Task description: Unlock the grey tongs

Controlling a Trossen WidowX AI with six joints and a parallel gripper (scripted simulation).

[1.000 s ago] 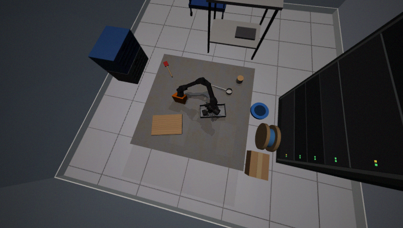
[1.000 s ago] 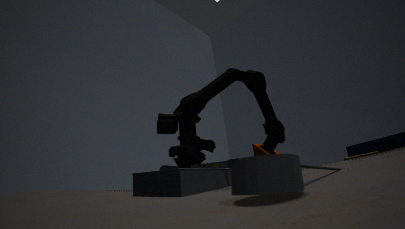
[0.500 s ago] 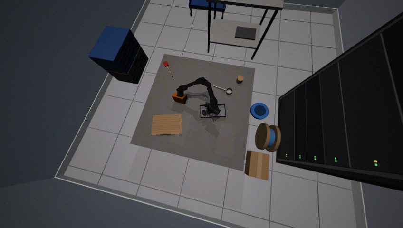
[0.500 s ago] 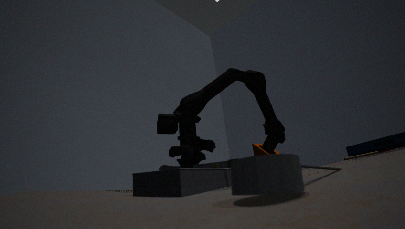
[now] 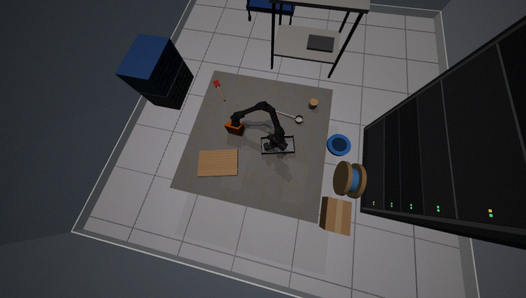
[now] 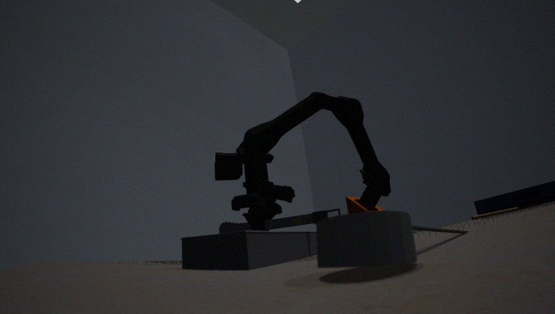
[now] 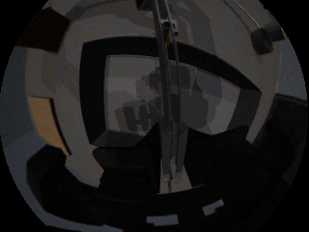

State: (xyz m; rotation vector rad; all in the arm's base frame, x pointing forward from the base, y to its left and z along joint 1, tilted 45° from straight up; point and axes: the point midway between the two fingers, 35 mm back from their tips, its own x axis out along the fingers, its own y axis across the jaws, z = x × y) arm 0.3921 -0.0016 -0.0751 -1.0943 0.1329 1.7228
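The gripper (image 6: 256, 224) is clamped on the grey tongs (image 6: 290, 222), which lie across the roasting tin (image 6: 237, 248) with the arm reaching straight down over it. In the exterior view the tongs sit slightly tilted, the hinge end raised just above the tin's rim (the toothed tips show at the other end). The wrist view shows the closed tongs (image 7: 169, 91) running lengthwise between the dark fingers. The wooden board (image 5: 218, 162) lies well apart from the tin (image 5: 291, 138), on the arm base's side.

Grey tongs (image 6: 290, 222), wood-grain tan board (image 5: 218, 162)
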